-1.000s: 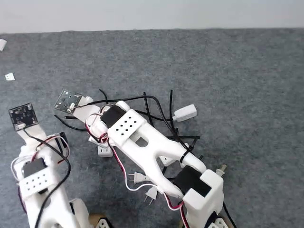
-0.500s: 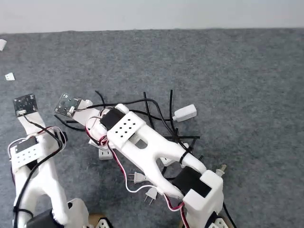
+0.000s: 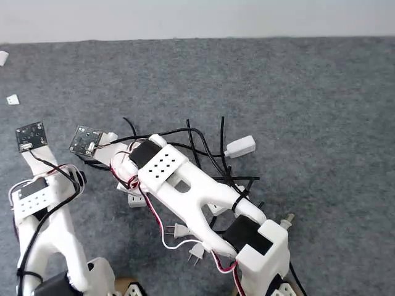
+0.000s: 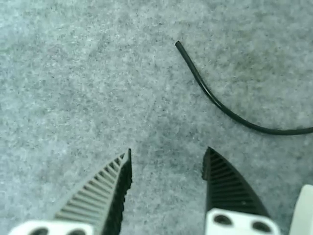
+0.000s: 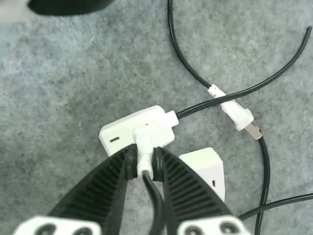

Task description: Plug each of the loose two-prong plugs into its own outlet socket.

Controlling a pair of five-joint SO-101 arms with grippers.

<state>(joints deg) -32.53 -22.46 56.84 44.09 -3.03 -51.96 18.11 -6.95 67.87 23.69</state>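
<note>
My right gripper (image 5: pixel 144 151) is shut on a white two-prong plug (image 5: pixel 145 142) that sits against a white outlet socket (image 5: pixel 128 128). Its black cable runs back between the fingers. A second white socket (image 5: pixel 205 169) lies just beside it. Another white plug (image 5: pixel 235 113) on a black cable lies loose a little farther off. In the high view the sockets (image 3: pixel 137 198) peek out under the right arm, and two white plugs (image 3: pixel 176 231) (image 3: pixel 196 251) lie near the arm's base. My left gripper (image 4: pixel 166 157) hangs open over bare carpet, near a black cable end (image 4: pixel 215 100).
Tangled black cables (image 3: pixel 203 145) cross the grey carpet (image 3: pixel 308 92) in the middle. A white adapter block (image 3: pixel 241 147) lies beyond them. One more plug (image 3: pixel 287 220) sits by the right arm's base. Small white scraps (image 3: pixel 12 99) lie at the far left.
The left arm has tilted its gripper a little, over the carpet at the left. The right arm has edged slightly left, still holding the plug.
</note>
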